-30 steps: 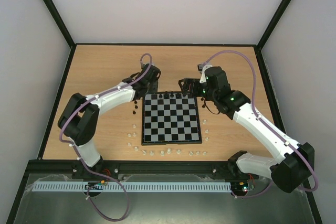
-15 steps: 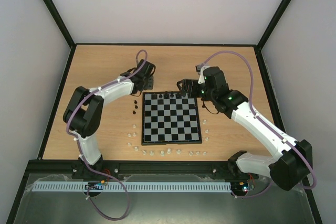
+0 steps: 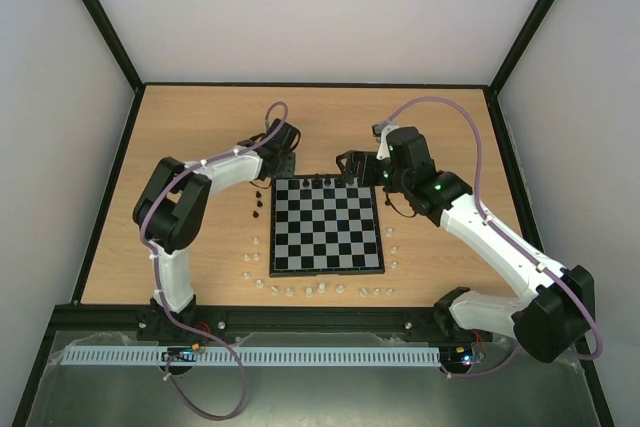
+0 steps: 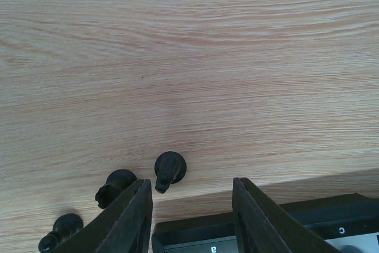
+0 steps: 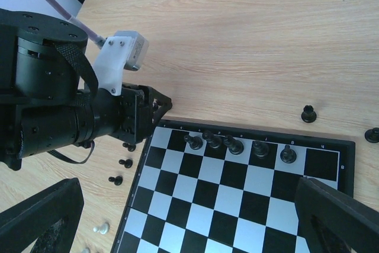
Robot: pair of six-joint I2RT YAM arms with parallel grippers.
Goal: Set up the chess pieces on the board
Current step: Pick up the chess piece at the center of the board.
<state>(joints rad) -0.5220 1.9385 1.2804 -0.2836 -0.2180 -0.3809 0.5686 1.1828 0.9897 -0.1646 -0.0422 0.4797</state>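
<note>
Since a second ago, left arm (image 3: 215, 172) swinging elbow toward frame centre. Left gripper (image 4: 190, 191) narrowing but released, grasping nothing, hovering over light wooden tabletop (image 4: 189, 57) by upper-left corner of black-and-grey checkered square board (image 3: 330, 237). Tiny black chess pieces (image 5: 235, 145) standing along board's upper row, others lying beside that corner. Right gripper (image 5: 186, 205) gaping wide, empty.

Bare table (image 4: 189, 57) is lying open beyond the left gripper (image 4: 190, 205), whose parted jaws are straddling the board (image 4: 195, 238) corner. Three black chess pieces (image 4: 170, 168) are crowding just ahead, one facing the gap and two beside one finger.
</note>
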